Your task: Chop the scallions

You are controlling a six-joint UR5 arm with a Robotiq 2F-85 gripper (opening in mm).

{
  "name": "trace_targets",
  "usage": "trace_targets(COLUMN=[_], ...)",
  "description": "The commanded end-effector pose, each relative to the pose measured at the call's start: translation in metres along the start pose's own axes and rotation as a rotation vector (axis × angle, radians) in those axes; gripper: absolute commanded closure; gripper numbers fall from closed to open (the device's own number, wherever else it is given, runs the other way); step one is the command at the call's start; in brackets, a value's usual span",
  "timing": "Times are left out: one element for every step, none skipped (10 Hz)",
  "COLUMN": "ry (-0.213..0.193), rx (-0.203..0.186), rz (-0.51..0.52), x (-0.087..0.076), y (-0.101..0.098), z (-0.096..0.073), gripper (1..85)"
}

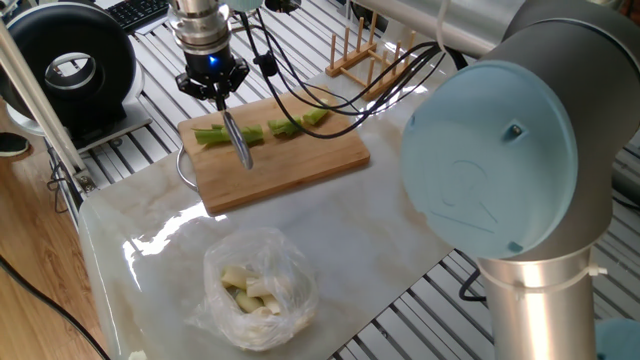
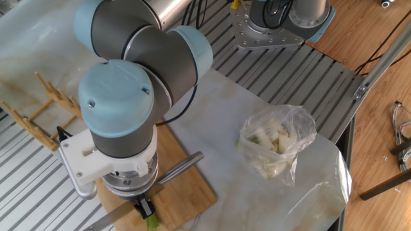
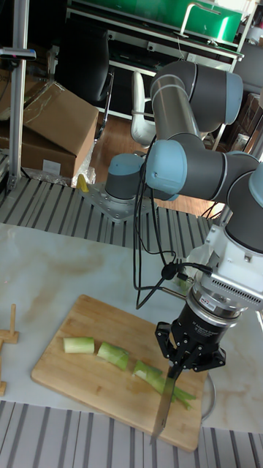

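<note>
The scallions lie on a wooden cutting board (image 1: 300, 165) (image 3: 88, 373) as short green chunks (image 1: 285, 127) (image 3: 113, 355), with a longer light-green piece (image 1: 212, 135) (image 3: 153, 376) at one end. My gripper (image 1: 213, 88) (image 3: 188, 357) hangs over that longer piece, shut on a knife (image 1: 237, 142) (image 3: 165, 402). The blade is roughly level and rests across the stalk. In the other fixed view the arm hides most of the board; the knife (image 2: 180, 168) and a bit of scallion (image 2: 152, 222) show beneath it.
A clear plastic bag (image 1: 258, 287) (image 2: 276, 142) of pale whitish pieces sits on the marble table. A wooden rack (image 1: 362, 48) stands behind the board. A black round device (image 1: 70, 70) is at the far left. Cables (image 1: 330, 95) hang over the board.
</note>
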State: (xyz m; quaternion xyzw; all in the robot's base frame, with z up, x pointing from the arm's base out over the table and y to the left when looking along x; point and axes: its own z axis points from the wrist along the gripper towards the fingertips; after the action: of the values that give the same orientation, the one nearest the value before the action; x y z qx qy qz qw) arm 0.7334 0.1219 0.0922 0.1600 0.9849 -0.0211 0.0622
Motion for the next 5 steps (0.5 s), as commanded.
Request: trace_targets(ry=[0.003,0.003,0.002,-0.002,-0.006], rx=[-0.013,-0.013,-0.009,-0.002,-0.002], rz=[0.007,0.005,0.002,-0.001,-0.002], x=[0.0012,0.0016,0.0015,0.0014,0.0011], y=[0.0021,0.0022,0.0012,-0.0007,-0.0010], z=[0.0005,0.0006,0.0024,0.0057,0.0087], gripper=[84.7,84.7,84.7,84.7,84.7])
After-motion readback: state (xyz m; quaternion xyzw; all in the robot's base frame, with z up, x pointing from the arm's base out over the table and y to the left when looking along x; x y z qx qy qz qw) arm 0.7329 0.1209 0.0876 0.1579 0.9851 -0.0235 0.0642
